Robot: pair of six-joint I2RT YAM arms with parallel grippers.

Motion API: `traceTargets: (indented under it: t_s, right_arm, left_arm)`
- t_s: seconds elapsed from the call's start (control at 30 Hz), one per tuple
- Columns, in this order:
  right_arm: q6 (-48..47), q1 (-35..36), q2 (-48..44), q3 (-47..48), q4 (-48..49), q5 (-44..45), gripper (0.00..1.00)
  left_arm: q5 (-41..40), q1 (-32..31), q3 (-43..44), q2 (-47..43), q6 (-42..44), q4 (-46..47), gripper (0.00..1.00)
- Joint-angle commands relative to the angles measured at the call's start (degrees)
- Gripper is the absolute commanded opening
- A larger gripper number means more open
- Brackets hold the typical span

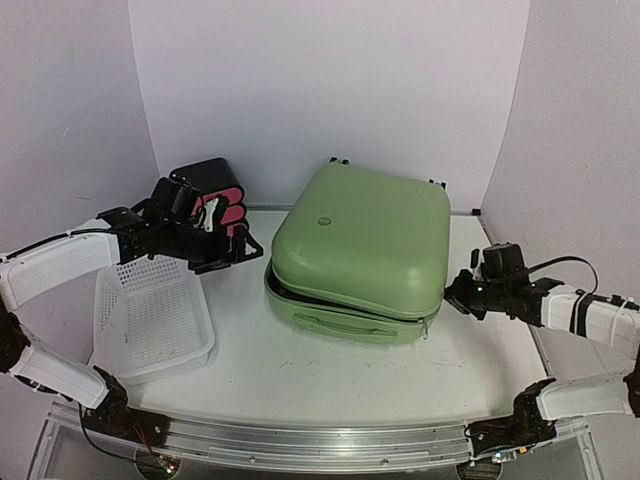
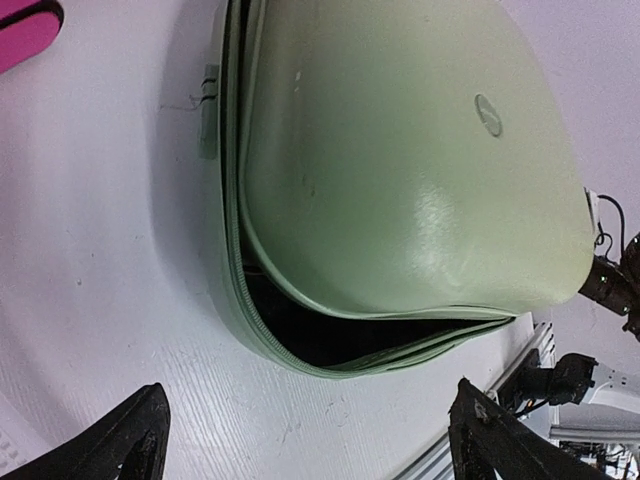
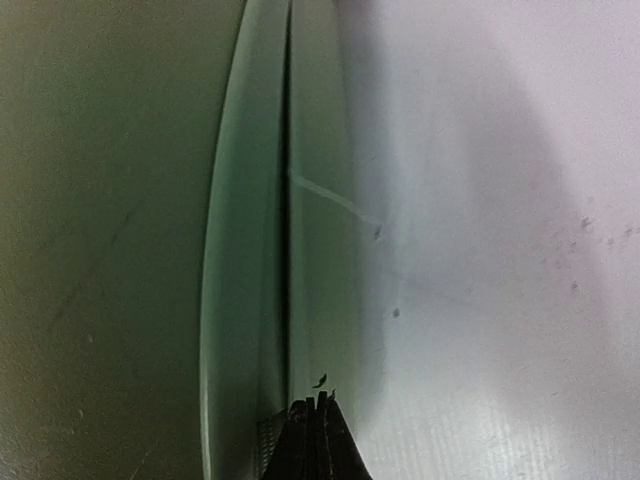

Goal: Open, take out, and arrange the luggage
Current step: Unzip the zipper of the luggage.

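The light-green luggage [image 1: 360,245] lies flat in the middle of the table. Its lid is slightly ajar along the front and left, and the left wrist view [image 2: 400,170] shows dark lining in the gap. My left gripper [image 1: 235,250] is open and empty, left of the luggage; its fingers stand wide apart in the left wrist view [image 2: 315,440]. My right gripper [image 1: 452,295] is at the luggage's right side. In the right wrist view [image 3: 318,415] its fingers are pressed together at the seam [image 3: 286,200]. I cannot tell whether anything is pinched between them.
A black drawer box with pink fronts [image 1: 215,195] stands at the back left, behind my left gripper. A white perforated basket [image 1: 150,315] sits at the front left. White walls close in the back and both sides. A metal rail [image 1: 300,445] runs along the near edge.
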Motion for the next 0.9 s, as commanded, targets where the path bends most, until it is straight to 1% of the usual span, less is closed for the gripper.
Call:
traceTargets:
  t_s: [0.0, 0.07, 0.17, 0.3, 0.37, 0.47, 0.53, 0.63, 0.73, 0.77, 0.87]
  right_arm:
    - [3.7, 6.1, 0.3, -1.7, 12.5, -7.7, 0.00]
    - [4.1, 10.8, 1.2, -0.7, 13.6, -6.4, 0.00]
    - [4.4, 15.1, 3.3, 0.5, 16.0, -6.5, 0.00]
    - [4.5, 17.7, 3.3, -0.3, 15.9, -4.3, 0.00]
    - [4.6, 18.7, 0.9, -2.3, 15.8, -3.2, 0.05]
    - [4.1, 21.4, -2.9, -5.3, 15.5, -1.8, 0.17]
    - [4.8, 25.2, -4.3, -6.3, 15.0, 0.7, 0.21]
    - [8.2, 33.1, -4.7, -7.4, 15.5, 6.4, 0.25]
    - [12.1, 40.5, -4.3, -8.8, 17.7, 13.2, 0.34]
    - [13.3, 43.3, -4.2, -9.3, 19.1, 15.4, 0.36]
    - [14.9, 47.3, -2.3, -9.6, 22.8, 19.5, 0.37]
  left_arm:
    - [-1.3, 0.4, -3.0, -2.6, -4.6, 3.3, 0.98]
    - [-2.3, 0.5, -4.6, -3.7, -5.8, 4.0, 0.97]
    - [-1.8, 0.4, -7.2, -5.1, -7.0, 5.2, 0.96]
    - [0.8, 0.2, -11.4, -7.1, -9.9, 7.7, 0.95]
    - [2.1, -0.5, -14.5, -8.3, -12.0, 10.1, 0.94]
    - [2.7, -1.6, -17.3, -9.3, -14.2, 12.8, 0.90]
    - [2.5, -2.8, -18.0, -8.9, -15.2, 13.4, 0.89]
    - [2.0, -4.9, -18.1, -7.0, -16.4, 14.6, 0.87]
    - [3.4, -5.9, -19.7, -5.2, -19.2, 20.3, 0.86]
    - [3.7, -5.9, -20.7, -4.9, -20.8, 22.6, 0.86]
    - [3.4, -5.9, -22.0, -4.0, -23.4, 25.6, 0.86]
